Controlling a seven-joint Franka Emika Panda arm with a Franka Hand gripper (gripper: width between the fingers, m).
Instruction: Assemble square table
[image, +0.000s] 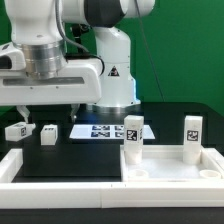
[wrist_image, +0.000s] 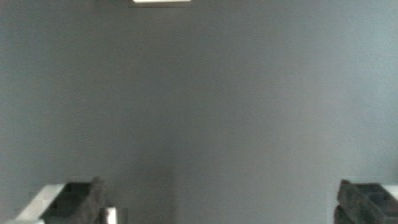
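The white square table top (image: 172, 166) lies at the front of the exterior view's right. Two white tagged legs stand upright at its far corners, one on the left (image: 133, 136) and one on the right (image: 192, 136). Two more legs lie loose on the black table at the exterior view's left (image: 17, 130) (image: 48, 133). My gripper (image: 42, 108) hangs above these loose legs, apart from them. In the wrist view the gripper (wrist_image: 217, 205) is open and empty, its dark fingertips (wrist_image: 71, 205) wide apart over bare dark table.
The marker board (image: 100, 130) lies flat at the back middle, in front of the robot base (image: 112, 80). A long white L-shaped wall piece (image: 40, 172) runs along the front left. A small white edge (wrist_image: 160, 2) shows at the border of the wrist view.
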